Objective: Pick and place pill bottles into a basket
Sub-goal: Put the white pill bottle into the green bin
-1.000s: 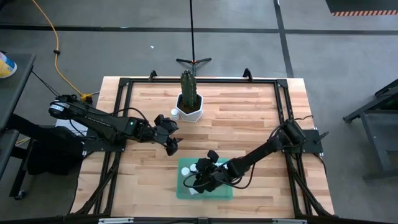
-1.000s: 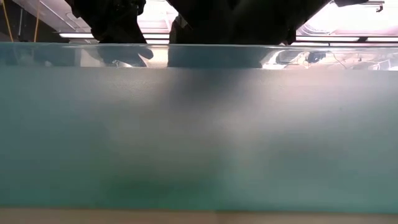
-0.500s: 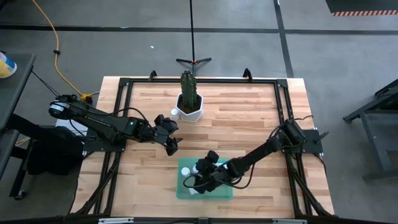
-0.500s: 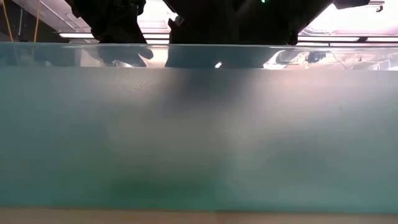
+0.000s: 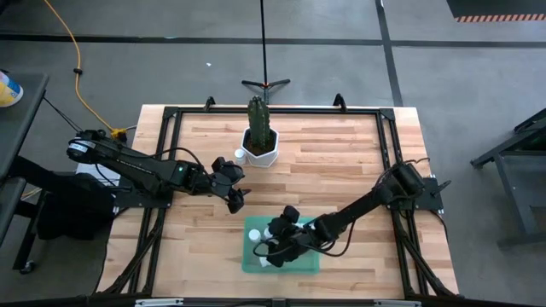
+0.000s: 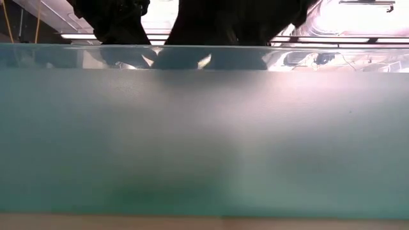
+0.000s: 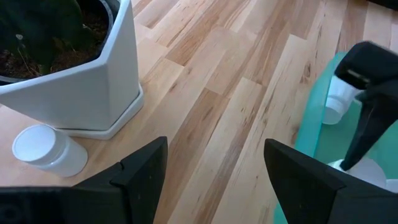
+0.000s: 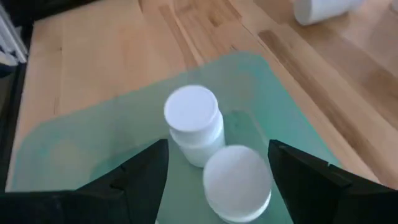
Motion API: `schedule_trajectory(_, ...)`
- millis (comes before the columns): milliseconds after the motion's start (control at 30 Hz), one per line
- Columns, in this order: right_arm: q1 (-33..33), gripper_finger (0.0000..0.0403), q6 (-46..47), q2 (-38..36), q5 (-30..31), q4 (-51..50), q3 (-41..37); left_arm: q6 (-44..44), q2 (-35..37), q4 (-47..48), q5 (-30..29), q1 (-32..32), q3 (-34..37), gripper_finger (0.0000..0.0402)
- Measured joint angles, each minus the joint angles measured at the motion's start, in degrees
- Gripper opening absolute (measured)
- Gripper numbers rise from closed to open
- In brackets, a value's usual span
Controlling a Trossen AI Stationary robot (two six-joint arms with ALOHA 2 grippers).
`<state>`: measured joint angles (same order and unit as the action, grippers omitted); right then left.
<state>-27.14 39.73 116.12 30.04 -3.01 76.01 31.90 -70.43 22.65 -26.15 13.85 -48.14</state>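
Observation:
The green basket (image 5: 294, 256) lies near the table's front edge; its wall fills the low view (image 6: 204, 140). Two white pill bottles stand upright on its floor, one (image 8: 193, 121) farther in and one (image 8: 236, 180) nearer. My right gripper (image 8: 217, 186) hangs open above the basket, its fingers on either side of the nearer bottle and apart from it. Another pill bottle (image 7: 43, 149) stands on the wood against the white plant pot (image 7: 93, 81). My left gripper (image 7: 214, 180) (image 5: 235, 198) hovers open over the table between pot and basket.
The white hexagonal pot with a cactus (image 5: 259, 141) stands at the table's far middle. The white bottle (image 8: 323, 7) by the pot shows on the wood beyond the basket. Bare wood lies to the basket's left and right. A black frame (image 5: 171, 111) rims the table.
My right gripper has opened wider above the basket. The bottles in the basket stay upright.

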Motion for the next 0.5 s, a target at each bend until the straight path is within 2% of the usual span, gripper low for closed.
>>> schedule_trajectory(267, 1.9, 0.0266, -5.5, -5.9, 0.1, -1.3, 0.0, 0.1, 0.0, 0.3, 0.0, 0.0, 0.0, 0.0298)
schedule_trajectory(500, 4.5, 0.0266, -10.9, -14.6, 1.6, -2.5, 0.0, 0.5, 0.0, 3.4, -0.9, 0.0, 0.0, 0.0298)
